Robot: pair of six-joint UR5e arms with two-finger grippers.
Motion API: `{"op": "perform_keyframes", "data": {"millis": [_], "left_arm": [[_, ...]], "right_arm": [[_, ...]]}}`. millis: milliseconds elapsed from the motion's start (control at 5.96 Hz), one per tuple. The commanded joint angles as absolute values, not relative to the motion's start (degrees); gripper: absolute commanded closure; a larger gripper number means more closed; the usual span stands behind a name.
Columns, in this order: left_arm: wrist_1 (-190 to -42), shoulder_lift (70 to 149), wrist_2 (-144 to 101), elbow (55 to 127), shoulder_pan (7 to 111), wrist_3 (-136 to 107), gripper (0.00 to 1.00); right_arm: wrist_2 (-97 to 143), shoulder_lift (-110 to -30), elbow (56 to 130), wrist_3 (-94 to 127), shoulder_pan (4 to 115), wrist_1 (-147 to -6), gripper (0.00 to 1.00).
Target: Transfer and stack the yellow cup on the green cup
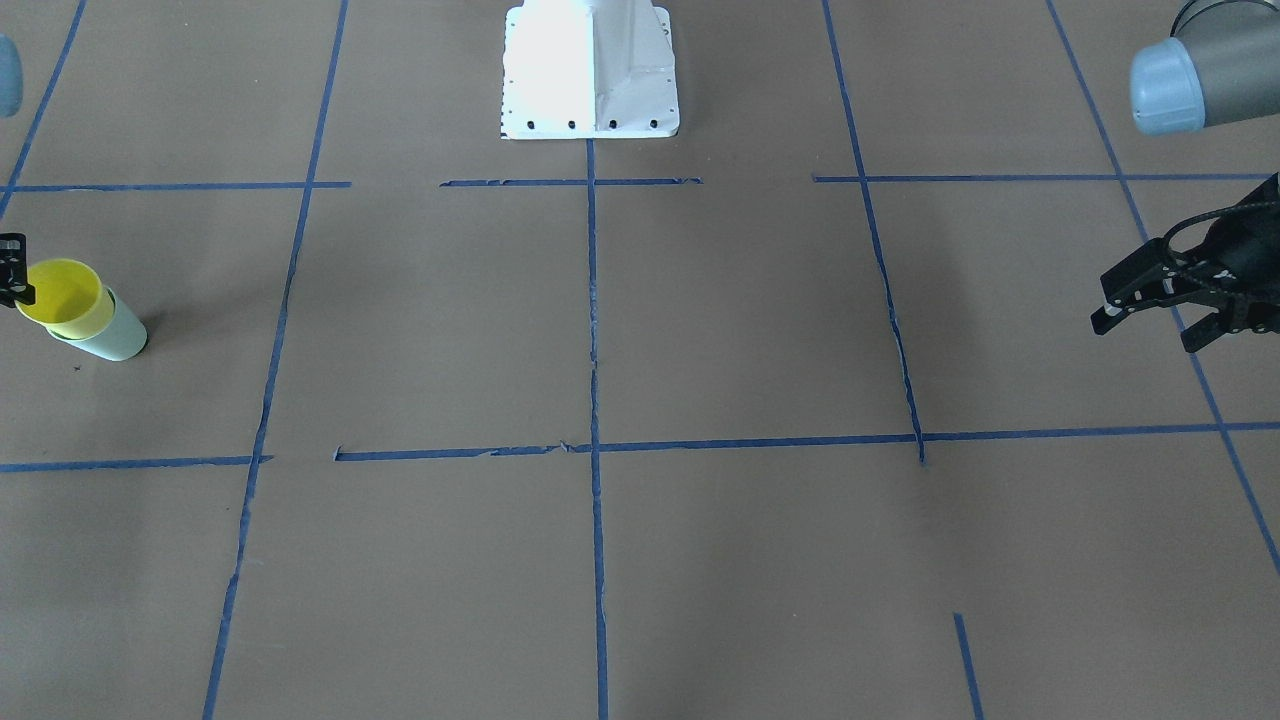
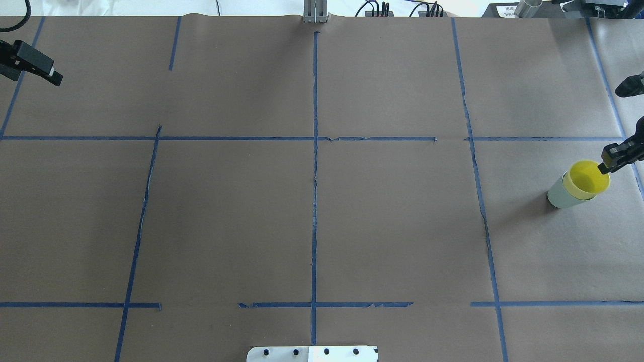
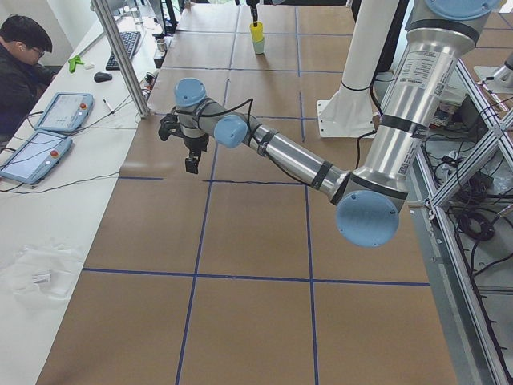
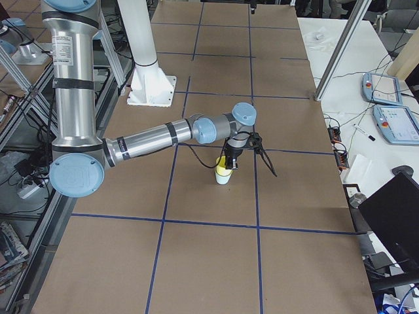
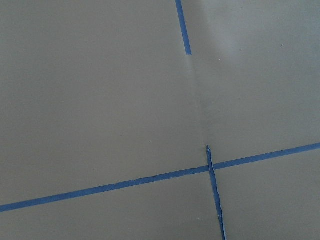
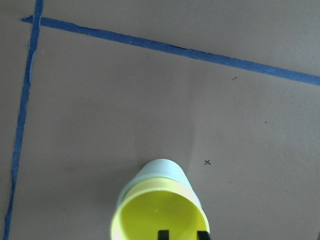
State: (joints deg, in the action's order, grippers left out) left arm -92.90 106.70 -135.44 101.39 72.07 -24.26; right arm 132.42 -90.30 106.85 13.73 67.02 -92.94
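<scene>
The yellow cup (image 1: 65, 295) sits nested in the green cup (image 1: 118, 338), which stands on the table at my right side. Both show in the overhead view, yellow (image 2: 586, 177) in green (image 2: 556, 193). My right gripper (image 2: 606, 163) is at the yellow cup's rim, its fingers close together on the wall. In the right wrist view the fingertips (image 6: 162, 234) show inside the yellow cup (image 6: 160, 212), above the green cup (image 6: 160, 170). My left gripper (image 1: 1145, 330) is open and empty, far off on my left side.
The table is covered in brown paper with a grid of blue tape lines (image 2: 315, 151). The white robot base (image 1: 590, 70) stands at the table's middle edge. An operator (image 3: 20, 64) sits at a side desk with tablets.
</scene>
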Motion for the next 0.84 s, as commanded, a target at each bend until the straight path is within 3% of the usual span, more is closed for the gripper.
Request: {"op": "perform_keyframes", "data": {"millis": [0,671], "left_arm": [[-92.9,106.7,-135.4,101.3,72.1,-24.3,0.00],[-91.6,105.7,-135.8,97.1,76.8,-7.7,0.00]], "right_arm": [[132.4,-90.8,107.4,13.3,67.0,-92.9,0.00],[132.9,-100.7,107.5,2.0,82.9,-88.0,0.00]]}}
